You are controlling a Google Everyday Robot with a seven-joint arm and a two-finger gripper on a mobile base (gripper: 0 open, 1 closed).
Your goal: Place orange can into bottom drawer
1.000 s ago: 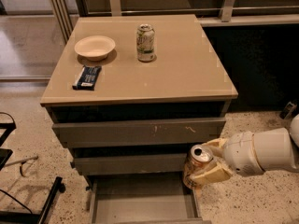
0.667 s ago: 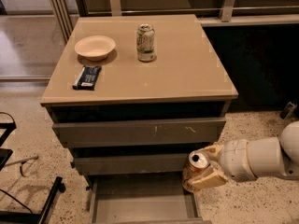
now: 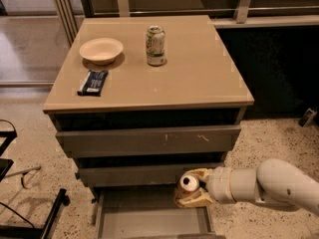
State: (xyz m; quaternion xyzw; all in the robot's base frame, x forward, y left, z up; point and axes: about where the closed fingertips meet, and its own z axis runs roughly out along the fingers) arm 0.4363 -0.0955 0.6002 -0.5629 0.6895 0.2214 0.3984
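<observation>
Orange can (image 3: 189, 182), where is it?

It sits in the gripper (image 3: 187, 190), low at the front of the cabinet. It is just below the middle drawer (image 3: 134, 174) and over the right rear part of the bottom drawer (image 3: 149, 219). Its silver top faces up toward the camera.

And the fingers?

The pale fingers (image 3: 194, 201) are clenched around the can, one above it and one below it as the view shows them. The arm (image 3: 269, 185) reaches in from the right, white and thick, running nearly level.

Is the can touching the drawer's floor?

That cannot be told from this view. The bottom drawer is pulled out, a wide shallow tray with a plain grey inside, and the can overlaps its right back corner.

What of the other drawers?

The top drawer (image 3: 147, 141) and the middle drawer are closed, and the top one carries scuff marks on its front.

What stands on the counter?

The counter (image 3: 199, 83) bears a green-and-white can (image 3: 155, 45), upright near the middle toward the back. A pale bowl (image 3: 101, 50) sits to its left, and a dark flat packet (image 3: 93, 81) lies in front of the bowl, near the left edge. All three are well apart from the gripper.
</observation>
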